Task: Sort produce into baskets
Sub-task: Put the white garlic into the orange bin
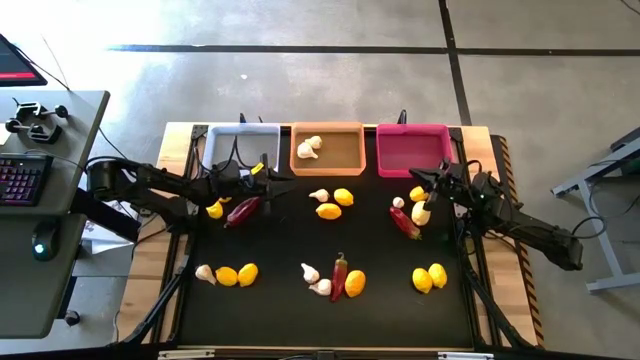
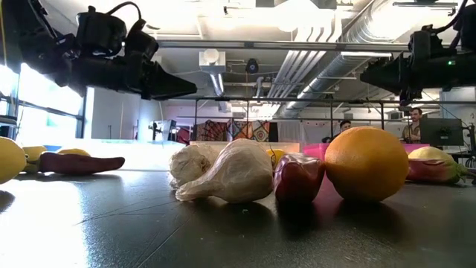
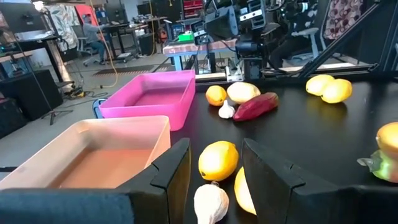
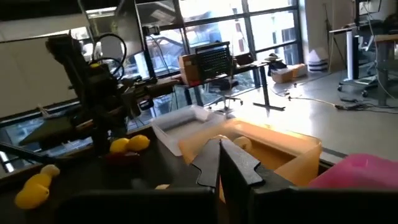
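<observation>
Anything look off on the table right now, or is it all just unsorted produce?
Nothing stands out. The orange basket holds garlic, the magenta basket looks empty, and the rest lies loose on the mat. Nothing spilled or tipped.

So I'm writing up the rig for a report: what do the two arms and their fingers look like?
Both arms are black, jointed and slim, with black cables looping along them. The left gripper has two broad, flat, dark angular fingers. The right gripper has matching dark fingers. No markings show.
</observation>
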